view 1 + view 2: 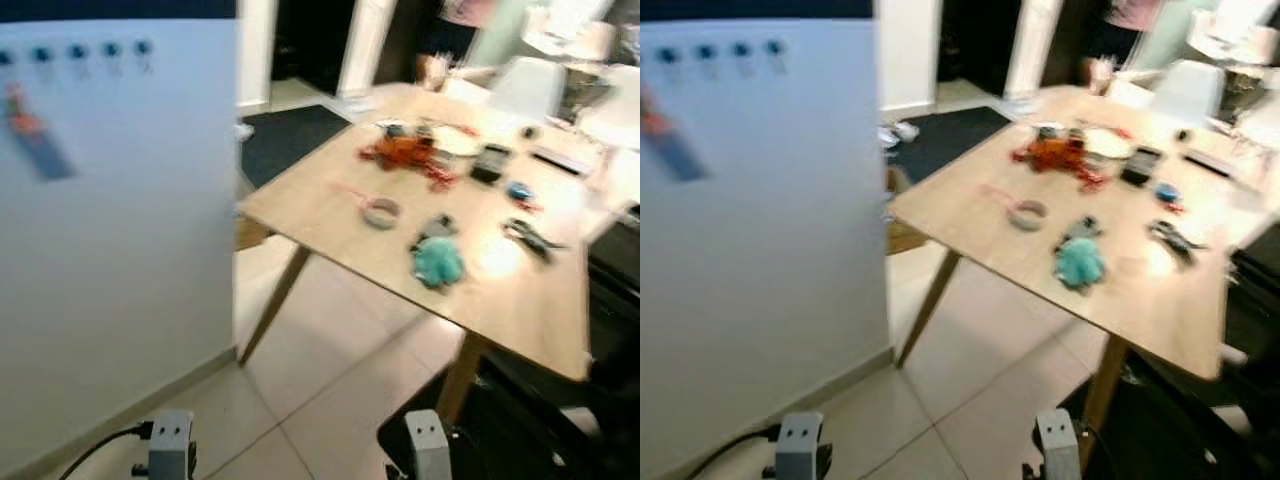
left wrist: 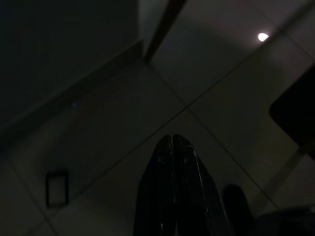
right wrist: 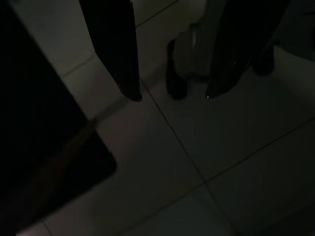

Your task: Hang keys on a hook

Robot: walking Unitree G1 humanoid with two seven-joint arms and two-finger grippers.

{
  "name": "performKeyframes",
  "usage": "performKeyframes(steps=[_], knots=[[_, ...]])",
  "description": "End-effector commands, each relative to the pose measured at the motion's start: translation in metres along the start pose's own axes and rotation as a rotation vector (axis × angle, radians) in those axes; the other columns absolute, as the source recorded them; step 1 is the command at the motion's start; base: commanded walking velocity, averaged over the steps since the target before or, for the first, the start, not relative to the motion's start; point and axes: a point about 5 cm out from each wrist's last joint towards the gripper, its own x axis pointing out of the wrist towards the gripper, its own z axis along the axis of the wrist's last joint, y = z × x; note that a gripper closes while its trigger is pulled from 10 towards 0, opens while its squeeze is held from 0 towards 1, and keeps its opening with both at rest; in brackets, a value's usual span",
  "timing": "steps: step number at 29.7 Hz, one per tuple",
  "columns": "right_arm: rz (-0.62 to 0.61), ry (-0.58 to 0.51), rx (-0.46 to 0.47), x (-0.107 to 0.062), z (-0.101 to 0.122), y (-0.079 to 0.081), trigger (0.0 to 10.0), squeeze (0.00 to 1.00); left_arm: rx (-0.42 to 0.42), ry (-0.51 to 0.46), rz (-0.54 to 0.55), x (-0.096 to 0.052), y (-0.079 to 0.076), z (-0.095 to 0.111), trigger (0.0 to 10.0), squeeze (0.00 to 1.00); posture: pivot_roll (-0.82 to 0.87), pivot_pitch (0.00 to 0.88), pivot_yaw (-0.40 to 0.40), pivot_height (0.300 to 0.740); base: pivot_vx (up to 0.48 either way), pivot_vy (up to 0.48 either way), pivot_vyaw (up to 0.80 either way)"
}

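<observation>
Both arms hang idle over the tiled floor [image 3: 236, 147], left tool [image 2: 173, 142] pressed together, right tool [image 3: 172, 96] spread wide, while the keys [image 1: 528, 235] hang on a wall hook.

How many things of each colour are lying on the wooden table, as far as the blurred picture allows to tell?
Counted on the wooden table; the view is blurred, so small items may be missed.
Orange-red: 1, the tangled item
Teal: 1, the soft lump
Grey: 2, the ring and the piece by the soft lump
Black: 4, the box, the pliers, the small round piece and the far-edge tool
Blue: 1, the small piece
White: 1, the round plate
Pink: 1, the cord
Total: 10
</observation>
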Motion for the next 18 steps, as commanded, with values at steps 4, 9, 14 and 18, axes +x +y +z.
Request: performKeyframes(steps=[4,9,14,18], knots=[[-0.002,0.011,-0.010,-0.0015,-0.0032,-0.0025,10.0,0.00,-0.001,0.002,-0.017,-0.0030,-0.0054,-0.0051,10.0,0.00,0.08,0.027,-0.055,0.740,0.000,0.000,-0.80],[-0.001,0.010,-0.011,-0.0015,-0.0033,-0.0025,10.0,0.00,-0.001,0.001,-0.018,-0.0033,-0.0052,-0.0053,10.0,0.00,0.08,0.026,-0.057,0.740,0.000,0.000,-0.80],[0.000,0.012,-0.015,-0.0016,-0.0029,-0.0039,10.0,0.00,-0.005,-0.003,-0.017,-0.0035,-0.0055,-0.0053,10.0,0.00,0.08,0.025,-0.059,0.740,0.000,0.000,-0.80],[0.002,0.012,-0.017,-0.0015,-0.0024,-0.0043,10.0,0.00,-0.011,-0.009,-0.013,-0.0037,-0.0056,-0.0051,10.0,0.00,0.08,0.022,-0.062,0.740,0.000,0.000,-0.80]])
